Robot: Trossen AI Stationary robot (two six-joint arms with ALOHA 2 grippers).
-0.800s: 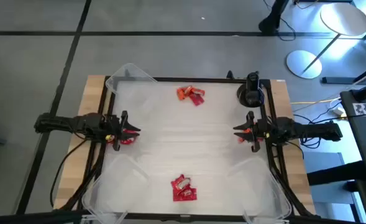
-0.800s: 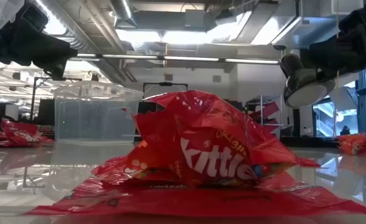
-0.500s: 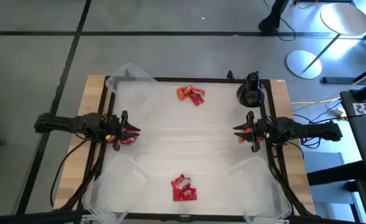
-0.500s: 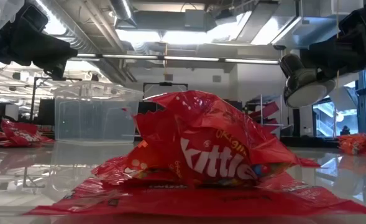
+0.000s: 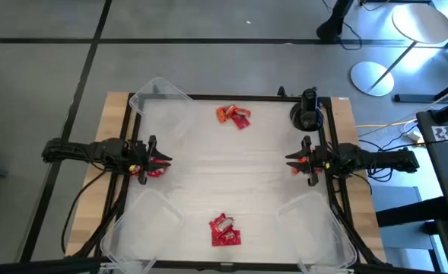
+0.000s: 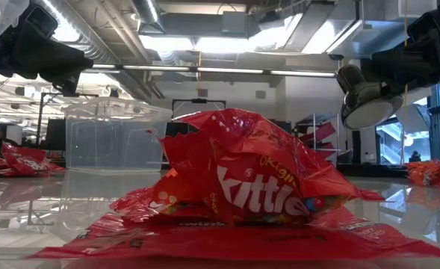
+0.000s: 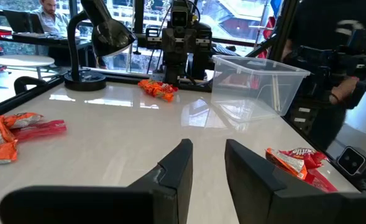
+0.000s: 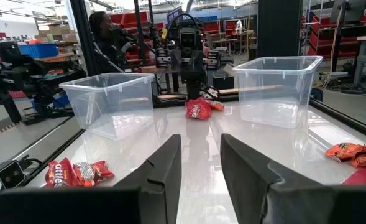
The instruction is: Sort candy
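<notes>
- Red crinkled Skittles packets (image 5: 224, 230) lie in a small heap near the front edge of the table, between the two front bins; the low view has the same heap (image 6: 242, 187) right before the lens, one packet propped on flatter ones.
- Orange and red wrapped pieces (image 5: 233, 116) lie together near the far edge of the table, left of the lamp base.
- One more red packet (image 5: 155, 170) lies on the table just beside the left gripper's tips; from the right wrist it shows as a red packet with white marks (image 7: 297, 163).
- Clear plastic bins stand at the corners: one at the far left (image 5: 160, 93), one at the front left (image 5: 144, 224), one at the front right (image 5: 315, 224).
- At the left edge, the left gripper (image 5: 160, 160) hangs over the table with its two dark fingers (image 7: 176, 171) parted a little and nothing between them.
- Opposite, at the right edge, the right gripper (image 5: 292, 163) hangs the same way, fingers (image 8: 164, 165) apart and holding nothing.
- White glossy tabletop (image 5: 231, 171) spreads between the two arms, with a black desk lamp (image 5: 306, 113) at its far right corner.
- Beyond the table, a person (image 8: 105, 34) shows in the room behind.
</notes>
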